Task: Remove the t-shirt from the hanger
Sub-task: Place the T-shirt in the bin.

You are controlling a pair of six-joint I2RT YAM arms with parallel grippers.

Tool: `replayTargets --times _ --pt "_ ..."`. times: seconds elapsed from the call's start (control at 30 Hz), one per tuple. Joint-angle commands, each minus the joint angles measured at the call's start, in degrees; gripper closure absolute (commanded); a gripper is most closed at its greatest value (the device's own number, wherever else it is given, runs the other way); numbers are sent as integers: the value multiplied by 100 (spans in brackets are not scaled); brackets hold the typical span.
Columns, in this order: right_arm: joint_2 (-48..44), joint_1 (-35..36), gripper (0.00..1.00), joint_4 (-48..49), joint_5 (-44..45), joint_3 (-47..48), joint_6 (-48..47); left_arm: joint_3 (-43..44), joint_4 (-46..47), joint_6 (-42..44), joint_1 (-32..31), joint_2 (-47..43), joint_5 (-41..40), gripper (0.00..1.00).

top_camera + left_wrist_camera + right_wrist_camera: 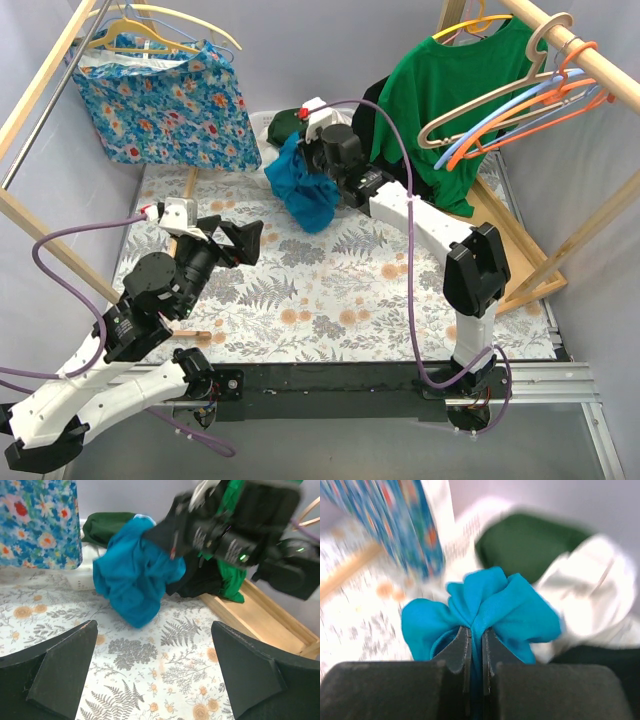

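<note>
A teal t-shirt [305, 192] hangs bunched from my right gripper [318, 180] above the far middle of the floral table. In the right wrist view the jaws of that gripper [476, 635] are shut on a fold of the teal t-shirt [490, 605]. No hanger shows in the teal cloth. My left gripper [250, 240] stands open high over the table, left of and nearer than the t-shirt. Its view shows nothing between the fingers [60, 670], with the teal t-shirt [135, 580] ahead. A green t-shirt [450, 90] hangs on a yellow hanger [470, 25] at the back right rail.
Several empty hangers [520, 105] hang on the right wooden rail [590, 55]. A blue floral garment [165, 105] hangs at the back left. A dark green cloth [280, 125] lies behind the teal t-shirt. The rack's wooden base [265, 620] runs along the table's right side.
</note>
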Motion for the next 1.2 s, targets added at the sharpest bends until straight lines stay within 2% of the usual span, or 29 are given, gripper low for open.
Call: replayTargets --times 0.0,0.23,0.4,0.63,0.8,0.97,1.1,1.17 --pt "-141 -68 99 1530 -177 423 -477 -181 -12 32 2 -60 -277 2" --pt "324 -341 99 2796 -239 1020 -847 -356 155 120 11 72 -330 2" --pt "1123 -683 99 2955 -177 2284 -944 -462 190 164 11 213 -549 2" --pt "1968 -1149 99 3571 -388 2946 -830 -655 489 252 11 169 -532 2" --pt "2564 -1378 99 3607 -274 2648 -742 -778 594 296 11 195 -532 2" --pt "3216 -1536 99 2949 -195 2665 -312 -814 647 314 2 327 -506 2" --pt "3147 -1536 99 2614 -239 2202 22 -831 665 314 11 397 -506 2" --pt "3015 -1545 99 2438 -195 1963 477 -840 674 296 11 397 -497 2"
